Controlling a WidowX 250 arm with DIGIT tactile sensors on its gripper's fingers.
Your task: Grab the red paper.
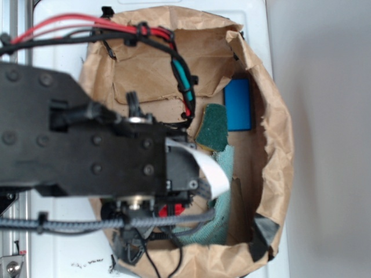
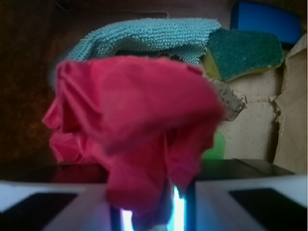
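One arm reaches down into the paper bag (image 1: 278, 150); its end effector (image 2: 154, 202) is closed on the red paper (image 2: 134, 130), near a teal cloth (image 2: 144, 38).

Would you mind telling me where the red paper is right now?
In the wrist view the red paper fills the centre, pinched at the gripper, in front of the teal cloth and green sponge. The exterior view shows only a red sliver beneath the arm.
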